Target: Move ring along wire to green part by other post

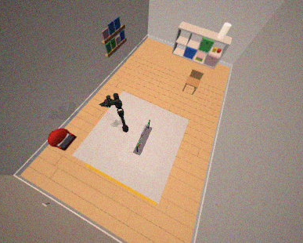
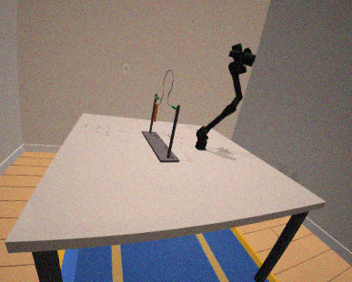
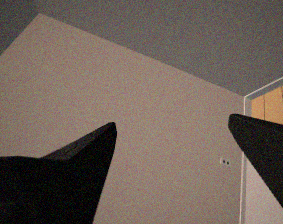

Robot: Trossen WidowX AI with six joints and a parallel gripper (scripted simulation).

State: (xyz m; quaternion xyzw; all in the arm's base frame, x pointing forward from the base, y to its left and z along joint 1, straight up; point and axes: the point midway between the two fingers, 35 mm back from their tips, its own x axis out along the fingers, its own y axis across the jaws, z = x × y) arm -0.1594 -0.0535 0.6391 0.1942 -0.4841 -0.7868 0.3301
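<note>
The orange handle (image 2: 155, 113) hangs down beside the far post (image 2: 152, 119) in the exterior view, below that post's green wire part (image 2: 158, 98). The ring is too small to make out. The thin grey wire (image 2: 169, 70) arches up between the posts. The other green part (image 2: 174, 107) joins the near post (image 2: 173, 136). Both posts stand on a dark grey base (image 1: 146, 136) (image 2: 157, 146). My gripper (image 3: 170, 124) (image 1: 102, 104) is open and empty. It is raised high, well away from the wire and handle, on the arm's side, and points away from them.
The pale table top (image 1: 103, 145) (image 2: 97, 196) carries the base and my arm (image 1: 121, 115) (image 2: 225, 114). The wrist view shows walls, a wall socket (image 3: 225, 161), a strip of floor and part of the table top. A red chair (image 1: 59, 138), a brown chair (image 1: 193, 79) and a shelf (image 1: 203, 28) stand beyond the table.
</note>
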